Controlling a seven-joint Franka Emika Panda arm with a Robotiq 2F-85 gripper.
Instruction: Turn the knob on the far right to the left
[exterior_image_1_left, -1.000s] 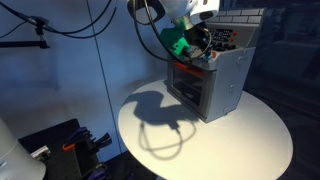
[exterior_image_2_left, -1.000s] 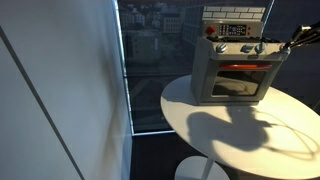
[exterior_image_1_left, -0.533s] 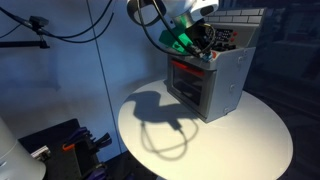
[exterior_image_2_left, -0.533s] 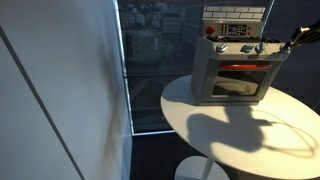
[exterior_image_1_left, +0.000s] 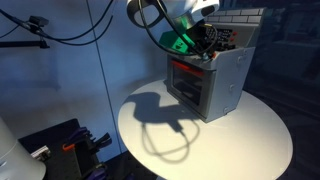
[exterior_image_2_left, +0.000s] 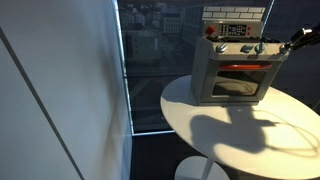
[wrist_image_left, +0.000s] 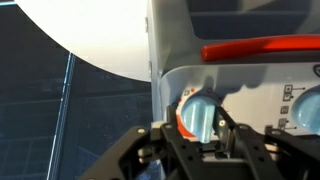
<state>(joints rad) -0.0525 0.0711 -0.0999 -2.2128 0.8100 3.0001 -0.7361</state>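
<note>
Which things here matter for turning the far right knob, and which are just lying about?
For the job: the far-right knob, the tool at it, the toy stove.
Just about: the neighbouring knob, the red button, the round table.

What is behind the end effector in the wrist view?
The pale-blue knob on the grey stove, framed by the end effector. Its fingers cover the knob's lower edge, so contact is unclear.

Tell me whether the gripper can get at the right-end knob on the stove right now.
Probably yes: in the wrist view the gripper straddles the knob with nothing in between; whether it touches is unclear.
</note>
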